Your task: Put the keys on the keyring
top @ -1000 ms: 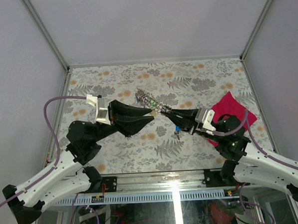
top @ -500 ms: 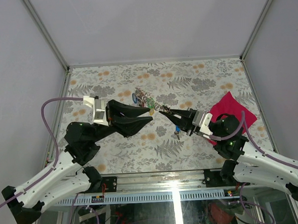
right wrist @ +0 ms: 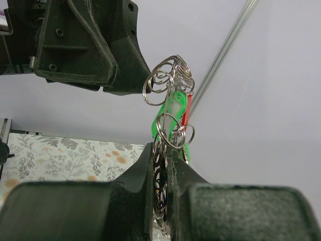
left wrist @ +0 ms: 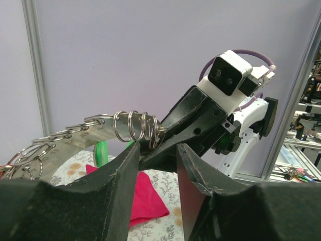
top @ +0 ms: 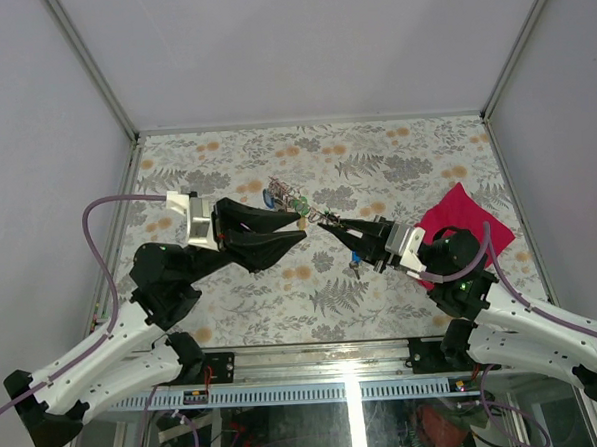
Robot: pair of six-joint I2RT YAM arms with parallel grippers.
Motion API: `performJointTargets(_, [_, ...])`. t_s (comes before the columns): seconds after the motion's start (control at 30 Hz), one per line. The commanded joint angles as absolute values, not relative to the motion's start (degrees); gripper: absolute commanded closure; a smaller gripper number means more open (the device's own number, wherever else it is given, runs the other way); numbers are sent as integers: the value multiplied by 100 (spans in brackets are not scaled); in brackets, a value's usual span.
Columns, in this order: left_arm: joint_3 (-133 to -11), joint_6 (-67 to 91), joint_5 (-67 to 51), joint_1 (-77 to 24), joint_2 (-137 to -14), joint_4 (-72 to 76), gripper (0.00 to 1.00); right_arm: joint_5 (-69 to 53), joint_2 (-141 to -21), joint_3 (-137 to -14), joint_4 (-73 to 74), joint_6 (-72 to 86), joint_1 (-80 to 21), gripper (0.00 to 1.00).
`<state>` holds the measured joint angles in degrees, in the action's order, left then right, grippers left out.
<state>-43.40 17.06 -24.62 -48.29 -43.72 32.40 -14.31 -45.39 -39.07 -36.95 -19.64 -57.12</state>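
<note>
The keyring (top: pixel 295 204) is a grey metal band strung with small wire rings, held in the air between the two arms. My right gripper (top: pixel 324 222) is shut on one end of it; in the right wrist view (right wrist: pixel 161 149) the rings (right wrist: pixel 168 85) sit pinched between the fingers, with a green-headed key (right wrist: pixel 170 114) and a red one behind. My left gripper (top: pixel 305 226) is open, its tips beside the ring's near end. In the left wrist view (left wrist: pixel 158 148) the band (left wrist: pixel 75 133) curves off left past the left finger. A blue-headed key (top: pixel 353 268) lies on the table below the right gripper.
A red cloth (top: pixel 469 225) lies at the right of the floral table top (top: pixel 395 158), partly under the right arm; it also shows in the left wrist view (left wrist: pixel 145 193). Grey walls and metal posts (top: pixel 95 74) enclose the table on three sides.
The right gripper moved slightly left with the keyring, and the ring now hangs more bunched and further left. The left wrist moved up a little.
</note>
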Motion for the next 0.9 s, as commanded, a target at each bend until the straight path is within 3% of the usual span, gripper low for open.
performJointTargets(0.0, [-4468,1643,-2384,-4792,-4338,3592,63,-1506,-4477,-4127,-4402,-2092,-5750,98])
performJointTargets(0.53, [-4510,1705,-2281,-4789,-4437,3708,63,-1658,-4517,-4186,-4249,-2002,-5750,98])
performJointTargets(0.87, [-4540,1783,-2366,-4793,-4487,3812,70,-1652,-4509,-4203,-4160,-1953,-5750,98])
